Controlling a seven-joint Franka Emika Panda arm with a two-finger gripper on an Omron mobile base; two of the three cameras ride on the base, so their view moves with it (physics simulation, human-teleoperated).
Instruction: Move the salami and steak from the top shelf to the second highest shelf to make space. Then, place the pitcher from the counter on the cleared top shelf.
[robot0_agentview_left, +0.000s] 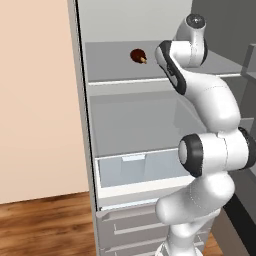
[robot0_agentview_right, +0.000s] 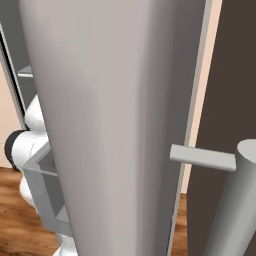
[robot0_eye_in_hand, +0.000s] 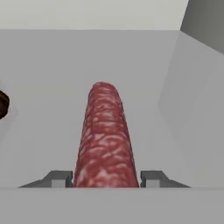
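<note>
Between the pincer's (robot0_eye_in_hand: 106, 179) two dark fingertips (robot0_eye_in_hand: 59, 178) lies the salami (robot0_eye_in_hand: 105, 135), its near end flanked on both sides by them and its length running away from the camera; the pincer is clenched on it. Beyond the salami, the top shelf (robot0_agentview_left: 115, 75) spreads flat and grey. Left of the salami, well apart from it on that same shelf, sits the steak (robot0_agentview_left: 137, 55). Below the top shelf hangs the second highest shelf (robot0_agentview_left: 130, 130).
</note>
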